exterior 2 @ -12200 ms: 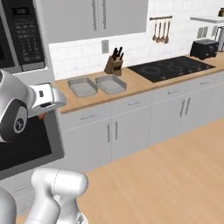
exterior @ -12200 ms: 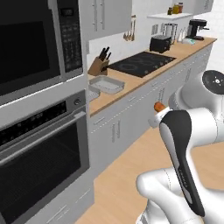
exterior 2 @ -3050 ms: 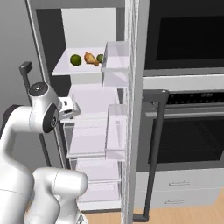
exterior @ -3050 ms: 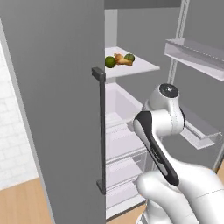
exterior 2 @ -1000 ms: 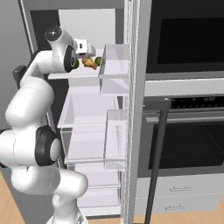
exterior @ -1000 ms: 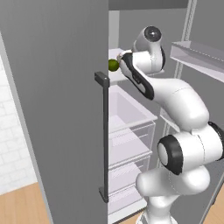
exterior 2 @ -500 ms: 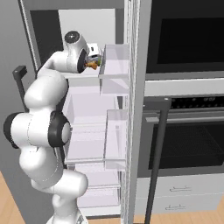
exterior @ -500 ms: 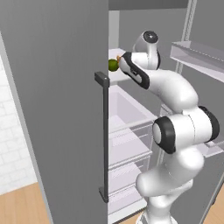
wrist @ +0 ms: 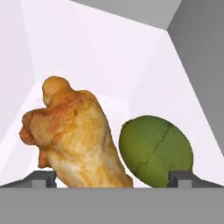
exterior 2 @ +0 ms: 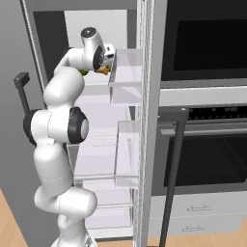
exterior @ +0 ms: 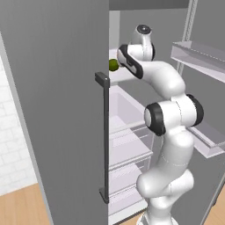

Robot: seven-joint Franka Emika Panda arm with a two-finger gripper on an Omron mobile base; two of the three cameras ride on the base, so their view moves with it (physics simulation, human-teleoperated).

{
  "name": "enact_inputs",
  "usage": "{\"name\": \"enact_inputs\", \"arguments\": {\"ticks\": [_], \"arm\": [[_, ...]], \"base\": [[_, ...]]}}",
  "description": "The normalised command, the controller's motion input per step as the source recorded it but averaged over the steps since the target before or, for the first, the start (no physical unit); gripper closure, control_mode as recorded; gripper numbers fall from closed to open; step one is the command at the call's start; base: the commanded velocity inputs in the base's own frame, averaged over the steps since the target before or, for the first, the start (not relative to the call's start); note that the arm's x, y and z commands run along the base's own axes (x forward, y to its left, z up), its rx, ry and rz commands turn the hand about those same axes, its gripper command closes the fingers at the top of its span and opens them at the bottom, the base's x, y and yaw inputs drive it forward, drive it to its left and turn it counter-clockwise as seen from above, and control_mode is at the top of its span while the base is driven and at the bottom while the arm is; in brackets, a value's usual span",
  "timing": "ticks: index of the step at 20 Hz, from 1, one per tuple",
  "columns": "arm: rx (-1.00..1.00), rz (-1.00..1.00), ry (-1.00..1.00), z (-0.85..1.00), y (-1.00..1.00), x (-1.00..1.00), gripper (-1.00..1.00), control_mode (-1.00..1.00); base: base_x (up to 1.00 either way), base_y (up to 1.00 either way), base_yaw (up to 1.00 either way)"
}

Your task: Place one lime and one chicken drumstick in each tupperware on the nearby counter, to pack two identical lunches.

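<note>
My gripper (wrist: 114,178) is open inside the fridge, low over the upper shelf (wrist: 144,105). A chicken drumstick (wrist: 74,135) lies close ahead, plump and orange-brown, with a lime (wrist: 156,151) just off its right side. Together they spread wider than the gap between my fingertips (wrist: 41,177). In the left base view a lime (exterior: 114,65) shows on the shelf beside my forearm. In the right base view my gripper (exterior 2: 107,61) is at the shelf, with the drumstick (exterior 2: 102,69) just below it. The tupperware and the counter are out of view.
The open fridge door (exterior: 57,110) with its dark bar handle (exterior: 104,132) stands at my left. Door bins (exterior 2: 128,72) hang to the right of my hand. Lower shelves and drawers (exterior: 127,136) lie below. A black wall oven (exterior 2: 207,159) is right of the fridge.
The base has driven from the counter to the open fridge. Within the last second my arm has reached deeper over the upper shelf, bringing the hand close to the drumstick and lime.
</note>
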Motion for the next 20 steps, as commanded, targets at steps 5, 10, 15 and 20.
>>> {"name": "enact_inputs", "arguments": {"ticks": [5,10,15,20], "arm": [[-0.13,0.00,0.07,-0.40,0.02,-0.17,-1.00,-1.00],[-0.02,0.00,0.00,-0.10,0.11,-0.09,-1.00,-1.00],[-0.06,0.06,0.00,-0.22,0.40,0.02,-1.00,-1.00],[-0.10,0.13,0.00,-0.34,0.06,0.30,-1.00,-1.00]], "base": [[0.00,0.00,0.00],[0.00,0.00,0.00],[0.00,0.00,0.00],[0.00,0.00,0.00]]}}
